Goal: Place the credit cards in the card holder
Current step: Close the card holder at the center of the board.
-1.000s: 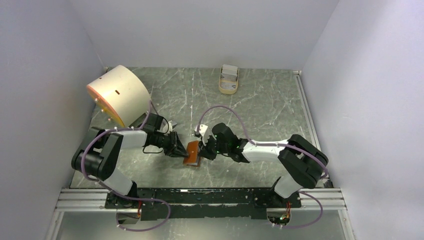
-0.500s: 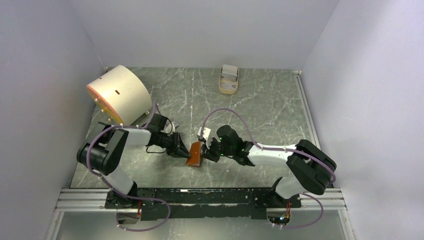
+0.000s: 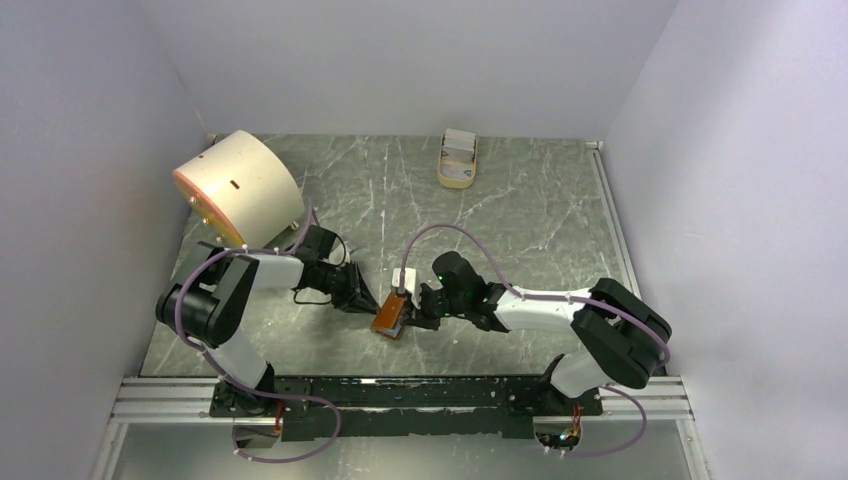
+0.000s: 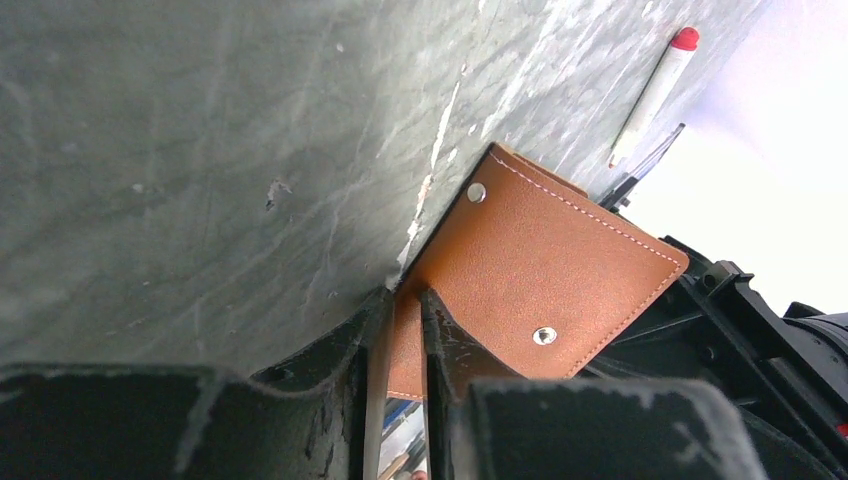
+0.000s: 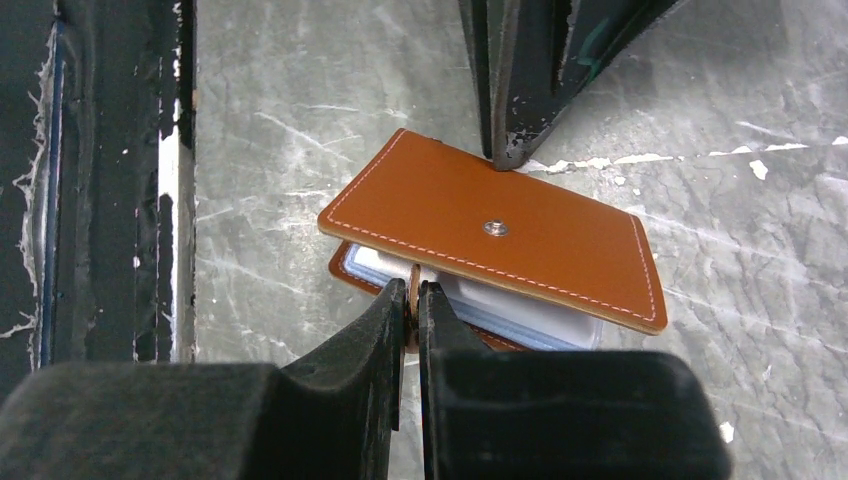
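The card holder [image 5: 490,230] lies on the grey marbled worktop [image 3: 520,220], between the two arms and nearer to their bases than to the back wall. It is brown leather with pale stitching. Its upper flap is lifted a little off the lower one, so the mouth gapes toward the right wrist camera. A light blue and white layer shows inside the gap, but whether that is lining or a card cannot be told.

The left end effector [image 4: 405,300] is at the holder's left side, its fingers drawn almost together on a thin edge of the brown leather. From the right wrist view, its tip meets the far edge of the upper flap.

The right end effector [image 5: 413,292] is at the holder's right side. It is likewise nearly closed, pinching a narrow brown tab at the open mouth.

A white pen with a red cap [image 4: 655,95] lies just beyond the holder. A big cream drum [image 3: 240,185] stands well behind the holder to the left. A tan oval tray [image 3: 455,184] sits well behind it by the back wall and holds pale flat pieces too small to identify.
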Tool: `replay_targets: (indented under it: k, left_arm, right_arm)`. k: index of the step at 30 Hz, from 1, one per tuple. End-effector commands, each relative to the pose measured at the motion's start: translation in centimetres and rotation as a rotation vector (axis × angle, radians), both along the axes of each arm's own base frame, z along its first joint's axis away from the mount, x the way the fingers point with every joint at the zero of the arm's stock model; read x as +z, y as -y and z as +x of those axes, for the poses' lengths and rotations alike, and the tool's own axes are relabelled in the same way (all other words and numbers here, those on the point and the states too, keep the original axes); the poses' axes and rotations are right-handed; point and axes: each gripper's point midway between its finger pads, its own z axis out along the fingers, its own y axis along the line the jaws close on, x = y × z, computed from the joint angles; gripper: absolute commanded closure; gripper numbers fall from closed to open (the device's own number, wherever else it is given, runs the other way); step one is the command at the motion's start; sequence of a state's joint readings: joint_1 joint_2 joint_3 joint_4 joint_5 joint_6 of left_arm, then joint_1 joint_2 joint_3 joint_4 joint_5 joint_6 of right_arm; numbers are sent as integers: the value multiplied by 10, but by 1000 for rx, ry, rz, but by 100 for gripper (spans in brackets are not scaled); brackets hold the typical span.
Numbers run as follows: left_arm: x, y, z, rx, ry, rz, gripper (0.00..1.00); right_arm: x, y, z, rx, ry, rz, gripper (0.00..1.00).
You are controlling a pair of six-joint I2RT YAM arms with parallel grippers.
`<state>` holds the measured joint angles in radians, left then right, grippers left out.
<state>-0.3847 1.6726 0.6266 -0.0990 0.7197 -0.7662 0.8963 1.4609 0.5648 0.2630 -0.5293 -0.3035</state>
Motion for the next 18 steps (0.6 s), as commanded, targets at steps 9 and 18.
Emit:
replay_targets:
  k: [9, 18]
  left_arm:
    - [44, 20, 5, -11, 110, -19, 75]
    - [50, 43, -10, -55, 121, -52, 74]
  right_arm:
    - [20, -2, -7, 163, 103, 59, 90]
    - [24, -1, 0, 162, 142, 65, 90]
